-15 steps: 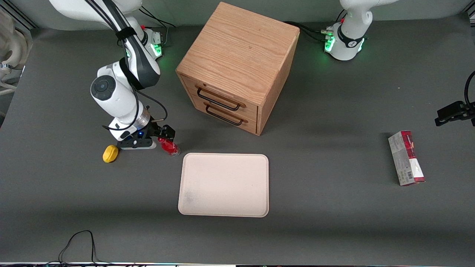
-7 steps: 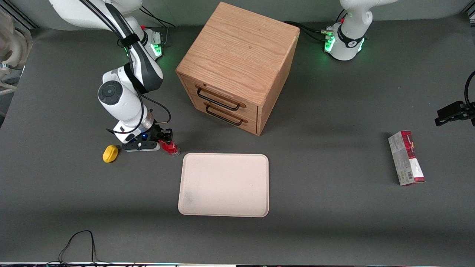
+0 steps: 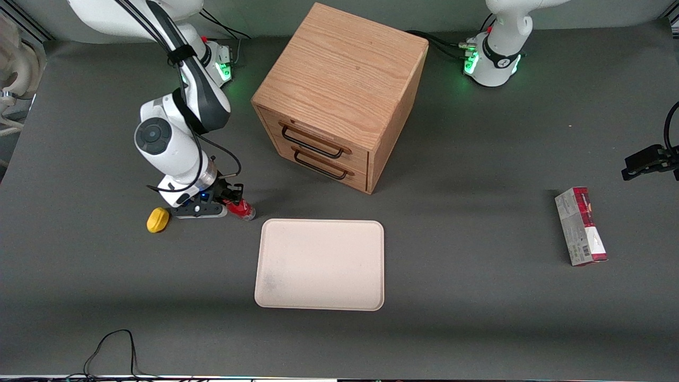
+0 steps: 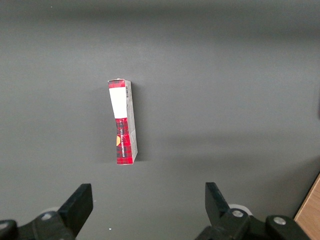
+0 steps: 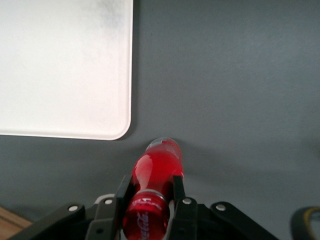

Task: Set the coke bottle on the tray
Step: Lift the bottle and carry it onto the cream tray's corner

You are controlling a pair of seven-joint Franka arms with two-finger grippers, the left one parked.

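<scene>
The coke bottle (image 3: 244,211) is a tiny red bottle, upright, just off the tray's corner nearest the working arm and the cabinet. My right gripper (image 3: 234,205) is shut on it, well above the table. In the right wrist view the black fingers (image 5: 178,186) press both sides of the bottle (image 5: 159,167) near its red cap, and its clear base points away from the gripper (image 5: 151,187). The pale beige tray (image 3: 318,265) lies flat beside it, nearer the front camera; its rounded corner (image 5: 117,131) is a short gap from the bottle's base.
A yellow lump (image 3: 157,219) lies close beside the gripper, toward the working arm's end. The wooden two-drawer cabinet (image 3: 339,95) stands farther from the camera than the tray. A red-and-grey carton (image 3: 581,226) lies toward the parked arm's end, and shows in the left wrist view (image 4: 122,122).
The fingers have narrowed onto the bottle. The wrist has hardly moved, and the bottle's base sits a little higher in the front view.
</scene>
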